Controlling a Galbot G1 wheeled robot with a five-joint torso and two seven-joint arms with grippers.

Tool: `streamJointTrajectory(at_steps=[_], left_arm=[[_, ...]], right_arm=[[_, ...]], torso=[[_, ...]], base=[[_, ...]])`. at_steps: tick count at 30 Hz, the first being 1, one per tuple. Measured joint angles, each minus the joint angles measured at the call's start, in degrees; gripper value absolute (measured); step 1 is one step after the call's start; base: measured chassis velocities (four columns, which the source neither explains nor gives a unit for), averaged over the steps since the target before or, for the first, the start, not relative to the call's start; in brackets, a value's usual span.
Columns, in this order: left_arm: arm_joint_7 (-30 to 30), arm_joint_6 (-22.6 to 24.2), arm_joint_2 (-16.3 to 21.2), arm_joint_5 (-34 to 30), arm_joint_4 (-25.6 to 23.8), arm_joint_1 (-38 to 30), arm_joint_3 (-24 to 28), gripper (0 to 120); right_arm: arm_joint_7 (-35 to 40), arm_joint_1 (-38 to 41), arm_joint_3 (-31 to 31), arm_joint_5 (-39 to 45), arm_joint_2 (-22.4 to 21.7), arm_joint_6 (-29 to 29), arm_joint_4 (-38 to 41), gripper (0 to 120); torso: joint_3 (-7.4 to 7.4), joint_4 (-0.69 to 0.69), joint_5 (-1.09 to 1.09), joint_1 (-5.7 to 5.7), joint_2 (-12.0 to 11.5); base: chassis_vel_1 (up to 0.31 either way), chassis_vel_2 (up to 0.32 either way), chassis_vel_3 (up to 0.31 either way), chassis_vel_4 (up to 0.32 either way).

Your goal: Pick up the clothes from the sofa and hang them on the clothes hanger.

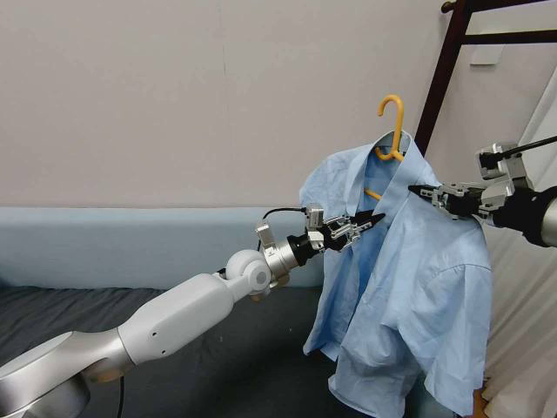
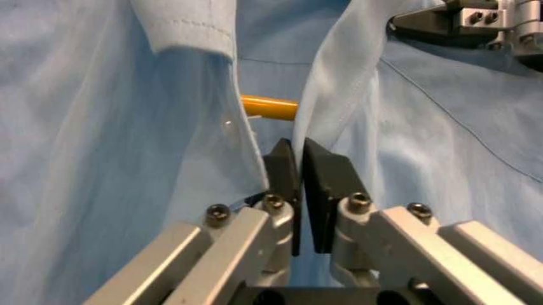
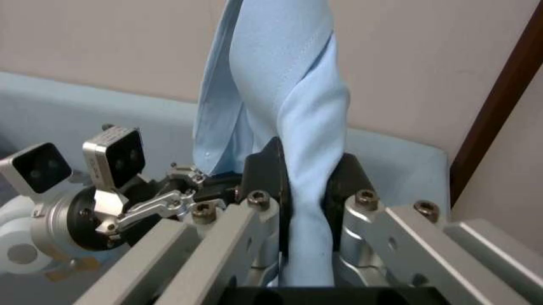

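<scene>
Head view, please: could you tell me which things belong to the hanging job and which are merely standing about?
Job:
blue shirt
yellow hanger inside it
right claw, shut on the shirt's shoulder
left claw, shut at its front opening
sofa
wooden rack

Standing about:
wall
pale curtain at the right edge

You have open air to the left of the shirt [image 1: 409, 279], above the sofa [image 1: 104, 248]. At the shirt's upper right the dark wooden rack [image 1: 438, 87] stands close. Your right gripper [image 1: 416, 189] occupies the shirt's shoulder, and your left gripper [image 1: 376, 218] its front opening.
</scene>
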Motion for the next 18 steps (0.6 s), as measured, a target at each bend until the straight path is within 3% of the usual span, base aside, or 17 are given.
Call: streamJointTrajectory(at_steps=[9, 13, 18], left_arm=[[-0.95, -0.01, 1.12, 0.15, -1.39, -1.03, 0.14, 0], [-3.39, 0.59, 5.56, 3.71, -4.61, -5.09, 0.37, 0], [-7.41, 2.05, 7.42, 5.28, -7.97, -9.10, 0.32, 0]], right_arm=[[-0.01, -0.16, -0.21, -0.63, 0.30, 0.08, 0.05, 7], [-0.25, -0.33, -0.43, -2.13, 0.60, 0.04, -0.48, 7], [-0.92, -0.46, -0.77, -3.96, 0.90, 0.04, -0.66, 7]], torso=[[0.00, -0.02, 0.00, 0.00, 0.00], [0.00, 0.02, -0.01, 0.00, 0.01], [0.00, 0.00, 0.00, 0.00, 0.00]], base=[[0.000, 0.000, 0.000, 0.000], [0.000, 0.000, 0.000, 0.000], [0.000, 0.000, 0.000, 0.000]])
